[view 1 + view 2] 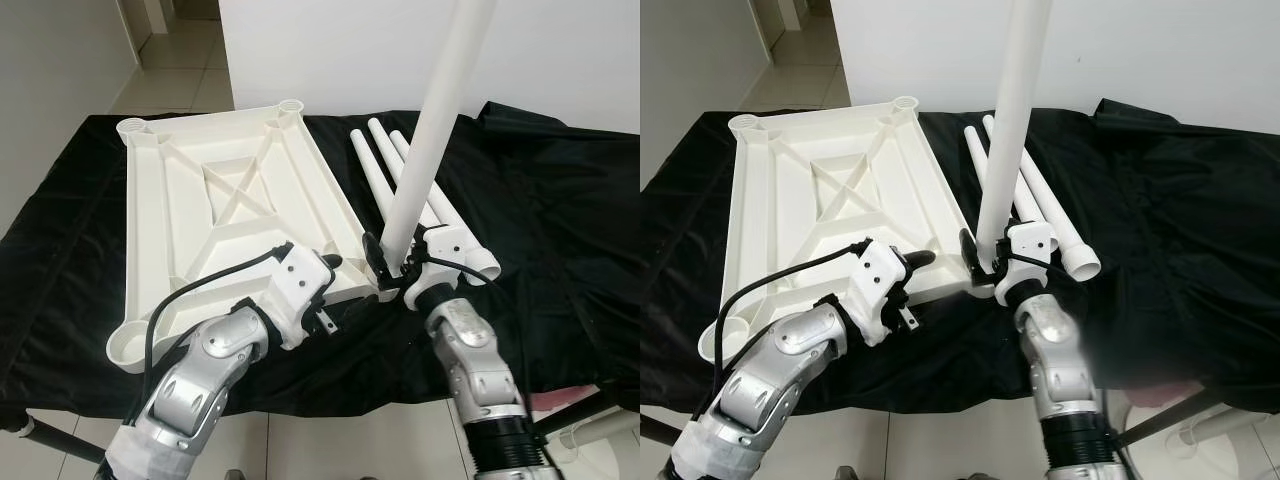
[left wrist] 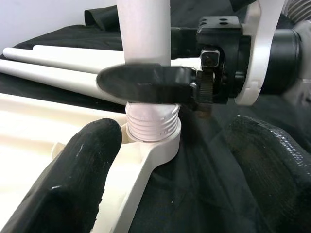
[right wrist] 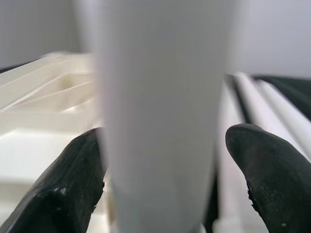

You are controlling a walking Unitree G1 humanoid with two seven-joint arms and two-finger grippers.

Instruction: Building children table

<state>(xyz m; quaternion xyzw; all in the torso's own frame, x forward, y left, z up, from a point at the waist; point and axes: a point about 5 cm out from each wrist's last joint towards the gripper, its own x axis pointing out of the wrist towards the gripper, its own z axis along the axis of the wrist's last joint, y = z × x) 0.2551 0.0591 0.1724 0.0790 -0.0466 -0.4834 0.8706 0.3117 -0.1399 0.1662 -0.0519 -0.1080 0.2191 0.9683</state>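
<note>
1. So the white moulded plastic tabletop (image 1: 225, 205) is lying upside down, ribs up, on a table covered with a black cloth (image 1: 560, 210); it has round leg sockets at the corners.
2. One long white plastic table leg (image 1: 430, 125) stands nearly upright at the tabletop's near right corner; in the left wrist view its threaded end (image 2: 151, 124) sits in the corner socket (image 2: 163, 145) with some threads visible above the rim.
3. The right gripper (image 1: 392, 262) is at the base of that leg; its two black fingers (image 3: 80, 179) sit either side of the leg, one touching it, the other with a small gap, so a loose hold rather than a firm clamp.
4. The left gripper (image 1: 325, 275) rests just beside the same corner; fingers (image 2: 73, 179) spread apart, one lying over the tabletop, its near edge running between them.
5. Three more white plastic legs (image 1: 385, 165) lie side by side on the cloth just right of the tabletop, behind the upright leg.
</note>
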